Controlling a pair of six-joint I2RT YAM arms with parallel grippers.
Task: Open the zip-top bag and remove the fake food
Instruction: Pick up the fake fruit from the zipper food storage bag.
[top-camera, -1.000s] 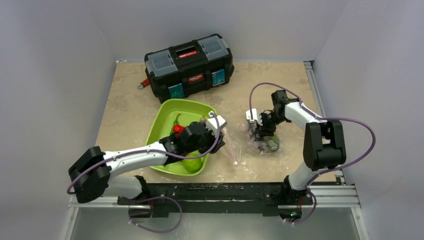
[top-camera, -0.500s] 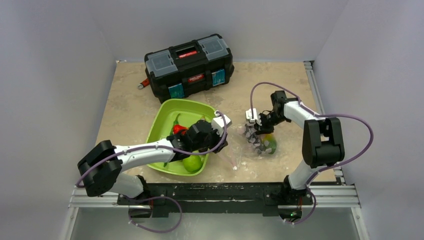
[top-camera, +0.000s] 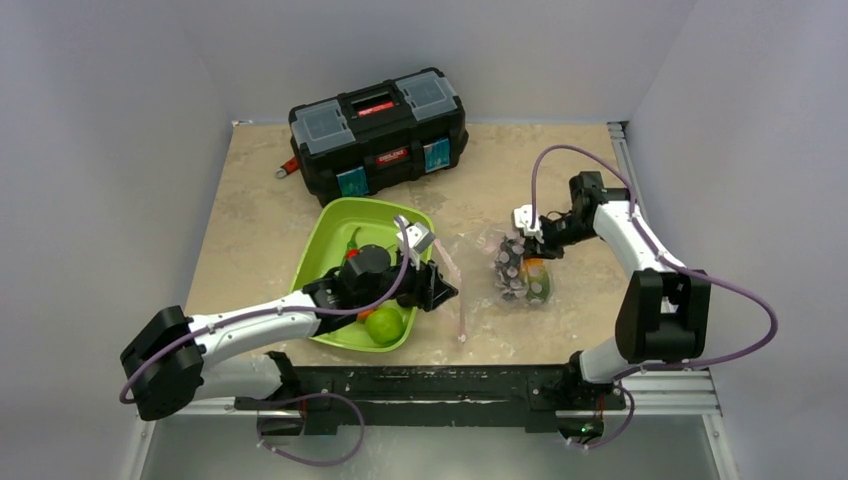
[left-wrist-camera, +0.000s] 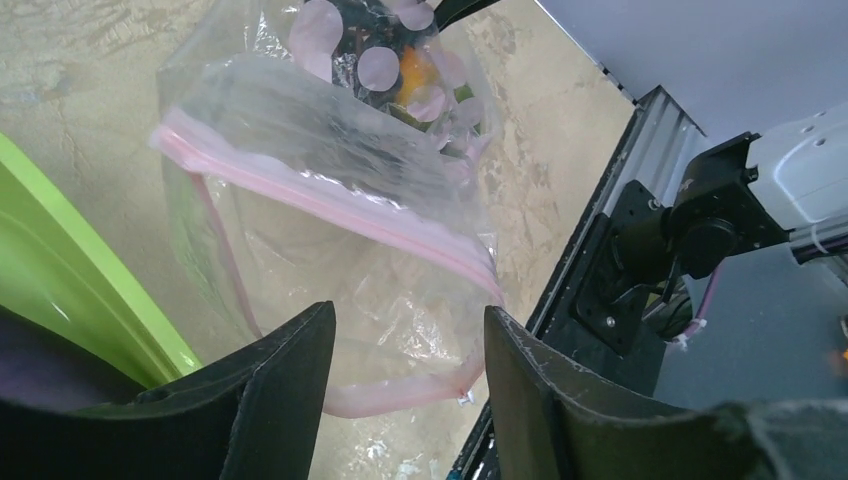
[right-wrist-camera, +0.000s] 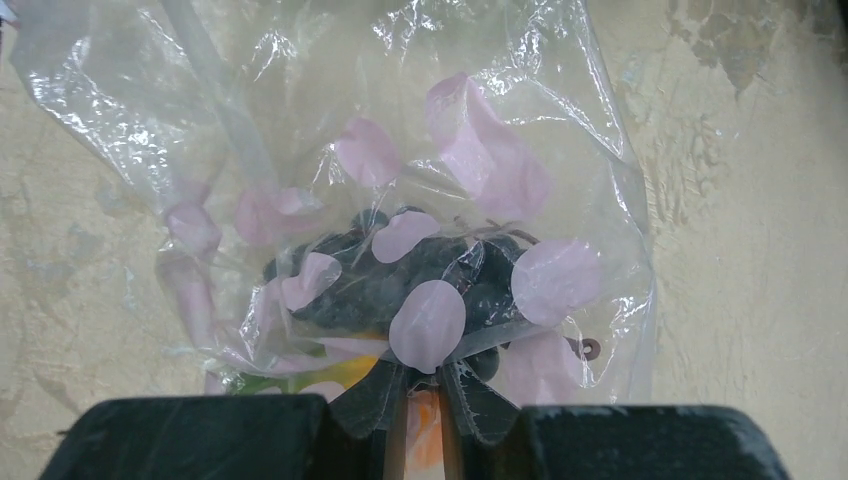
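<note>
Toward the near edge of the table (top-camera: 250, 200), left of its middle, sits the lime-green tray (top-camera: 315, 255). It already holds some of the fake food, a lime (top-camera: 385, 325) and a green bean pod (top-camera: 352, 240) among what the arm leaves uncovered, so I judge the task well past halfway. Behind the tray, at the far edge, stands a black toolbox (top-camera: 378, 130), which plays no part. Over the tray's right rim hangs the left gripper (top-camera: 432, 283), its jaws spread wide with nothing between them, facing the mouth of the zip-top bag (left-wrist-camera: 330, 260). The bag lies on the table just right of the tray, about midway along the near edge, mouth toward the tray and closed bottom toward the right edge. Its pink zip strip (left-wrist-camera: 330, 205) is parted into a loop, so the opening step looks done. The plastic is clear and crinkled, printed with pale pink dots, and most of it is slack and empty. What remains is bunched at the bottom end: dark berries (right-wrist-camera: 370, 290) and an orange-green piece (left-wrist-camera: 415, 80), perhaps the mango, though it is too covered to be sure. The right gripper (right-wrist-camera: 420, 385) is clamped on the plastic at that bottom end, right by the berries. Left to do, as I judge it: bring these last pieces out through the mouth, by tipping the bag or by reaching in with the free left gripper
</note>
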